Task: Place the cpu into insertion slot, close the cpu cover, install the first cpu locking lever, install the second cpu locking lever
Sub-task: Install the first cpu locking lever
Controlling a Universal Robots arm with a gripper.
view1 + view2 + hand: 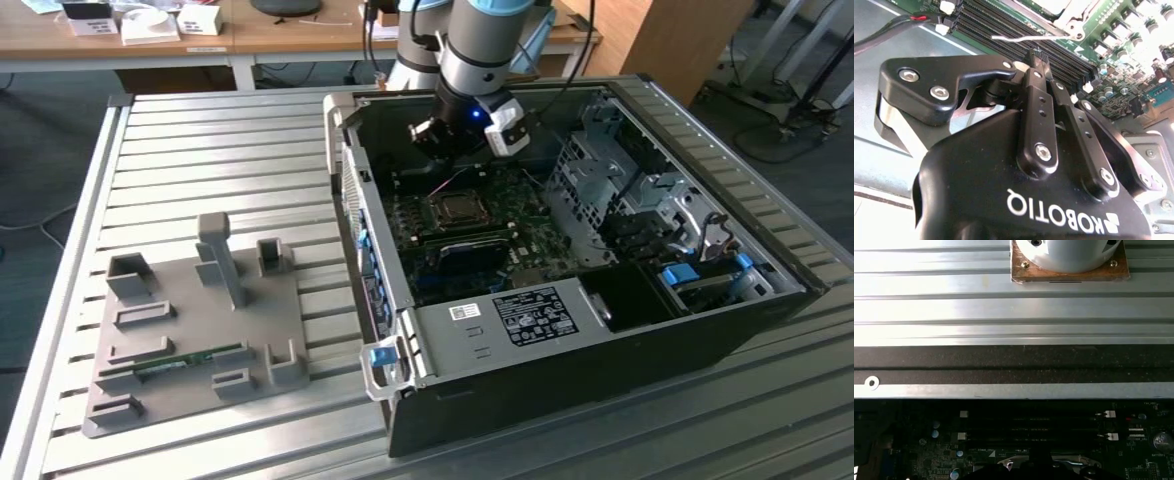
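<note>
Closed gripper [1038, 54] — near thin wire locking lever [1026, 37]

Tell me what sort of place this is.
Probably a robotics lab or workshop: a robot arm reaches into an open computer case on a slatted aluminium table, with wooden desks behind.

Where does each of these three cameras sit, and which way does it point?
Exterior view: off the arm, up high, looking down at the open computer case on the slatted table; the arm reaches into it.
Second wrist view: on the wrist behind the pincer, looking along it at the motherboard.
First wrist view: on the wrist, looking across the motherboard and the case's edge to the table; a white round base shows, perhaps the arm's foot.
Both wrist views share the memory slots.
</note>
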